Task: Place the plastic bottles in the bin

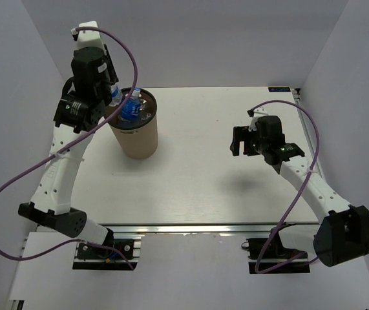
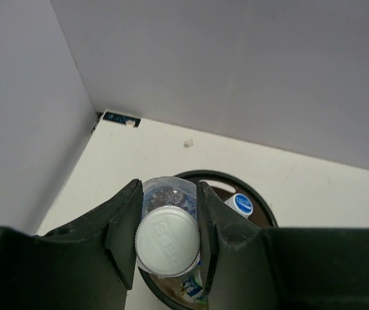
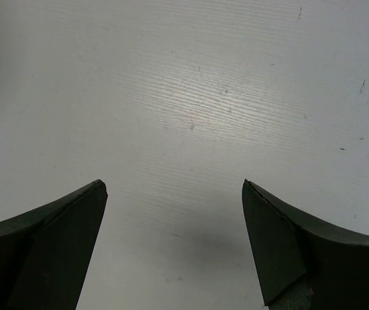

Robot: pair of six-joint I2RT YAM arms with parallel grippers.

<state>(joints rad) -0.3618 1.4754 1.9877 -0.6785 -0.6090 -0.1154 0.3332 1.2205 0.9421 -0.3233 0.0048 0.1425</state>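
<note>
My left gripper [image 1: 111, 99] [image 2: 168, 188] is shut on a clear plastic bottle [image 1: 116, 94] [image 2: 167, 240], its white cap towards the wrist camera, held over the left rim of the bin [image 1: 134, 137]. The bin is a tall tan cylinder with a dark rim [image 2: 266, 210] at the back left of the table. Inside it stands another bottle [image 1: 131, 107] with a blue label, and the left wrist view shows a blue-printed white cap [image 2: 242, 203] and a label [image 2: 195, 285] down in it. My right gripper [image 1: 238, 141] [image 3: 174, 187] is open and empty above the bare table, right of centre.
The white table [image 1: 203, 187] is walled by grey panels at the back and both sides. A purple cable [image 1: 16, 181] loops out from the left arm, and another runs along the right arm [image 1: 300, 187]. A metal rail [image 1: 197, 227] edges the table front.
</note>
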